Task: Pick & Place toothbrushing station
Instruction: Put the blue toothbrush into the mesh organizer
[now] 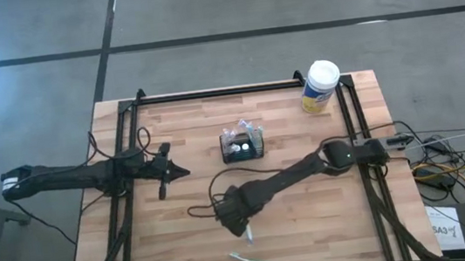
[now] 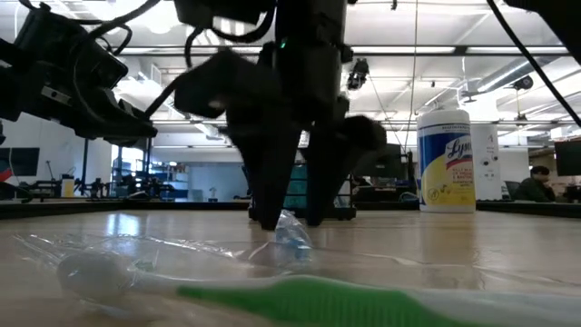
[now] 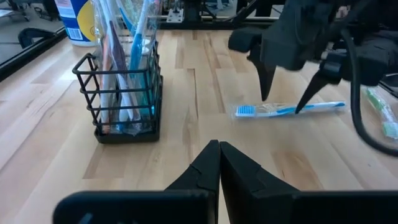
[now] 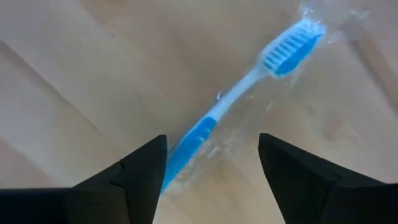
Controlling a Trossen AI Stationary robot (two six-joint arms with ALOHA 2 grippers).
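Low view puts the green toothbrush [image 2: 363,304] nearest the table's front edge, well in front of the toothbrushing station [image 1: 242,148]. Just behind it, still on the near side of the station, the right gripper [image 4: 211,168] stands over a blue toothbrush [image 4: 249,93] in clear wrap, fingers spread wide on either side of the handle and not gripping it. The station sits past that, around the middle of the table, already holding several brushes upright. It looks light and rigid, a thin wire cage; its top rim or a side wall seems the soundest place to pinch, though it may tip. Left of the station, the left gripper [image 3: 219,163] waits with fingers closed on nothing. Beyond the station stands a wipes canister [image 1: 321,86].
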